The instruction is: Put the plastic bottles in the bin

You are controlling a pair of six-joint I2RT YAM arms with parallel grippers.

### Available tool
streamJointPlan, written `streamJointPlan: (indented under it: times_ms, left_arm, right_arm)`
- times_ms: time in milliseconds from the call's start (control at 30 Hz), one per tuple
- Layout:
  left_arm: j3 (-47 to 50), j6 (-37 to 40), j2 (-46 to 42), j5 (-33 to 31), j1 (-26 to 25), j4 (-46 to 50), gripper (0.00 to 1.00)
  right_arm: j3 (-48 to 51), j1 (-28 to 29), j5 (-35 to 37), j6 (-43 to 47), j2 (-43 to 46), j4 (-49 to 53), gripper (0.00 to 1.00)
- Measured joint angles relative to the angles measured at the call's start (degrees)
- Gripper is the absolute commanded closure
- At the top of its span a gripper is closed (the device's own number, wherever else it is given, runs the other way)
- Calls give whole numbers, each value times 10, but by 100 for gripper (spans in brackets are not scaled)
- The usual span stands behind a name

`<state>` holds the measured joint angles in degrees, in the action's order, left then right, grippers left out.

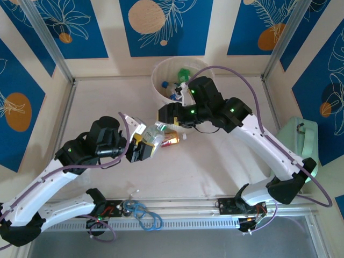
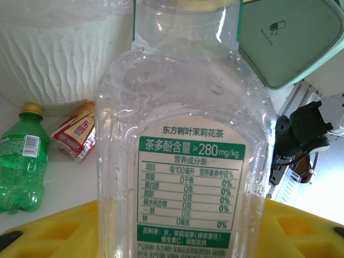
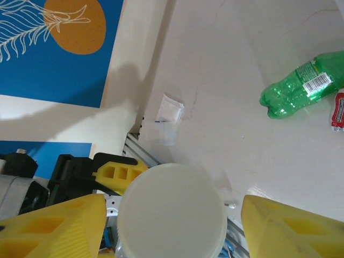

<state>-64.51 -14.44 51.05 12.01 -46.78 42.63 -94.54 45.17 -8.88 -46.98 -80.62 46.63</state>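
My left gripper (image 1: 144, 146) (image 2: 177, 228) is shut on a clear plastic bottle (image 1: 155, 134) (image 2: 183, 134) with a green-and-white label, held low between its yellow fingers (image 2: 48, 231). My right gripper (image 1: 165, 115) (image 3: 172, 215) stands open around that bottle's white cap (image 3: 171, 212), with a gap on each side. A green bottle (image 2: 21, 158) (image 3: 301, 88) and an amber bottle with a red label (image 1: 171, 141) (image 2: 78, 131) lie on the table. The pale round bin (image 1: 161, 70) (image 2: 59, 59) stands at the back with several bottles (image 1: 184, 73) inside it.
A mint-green case (image 1: 301, 141) (image 2: 290, 43) sits at the right edge. A coil of blue cable (image 1: 146, 215) lies on the front rail. A small clear plastic scrap (image 3: 171, 119) lies by the left wall. The right arm (image 1: 231, 110) reaches across in front of the bin.
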Motion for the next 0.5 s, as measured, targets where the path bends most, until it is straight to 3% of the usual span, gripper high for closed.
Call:
streamJointPlan:
  times_ms: [400, 500]
  left_arm:
    - [0, 0, -3, 0, 0, -3, 44]
    - [0, 0, -4, 0, 0, -2, 43]
  right_arm:
    - [1, 14, 1, 0, -2, -4, 55]
    - [1, 14, 1, -3, -2, -7, 65]
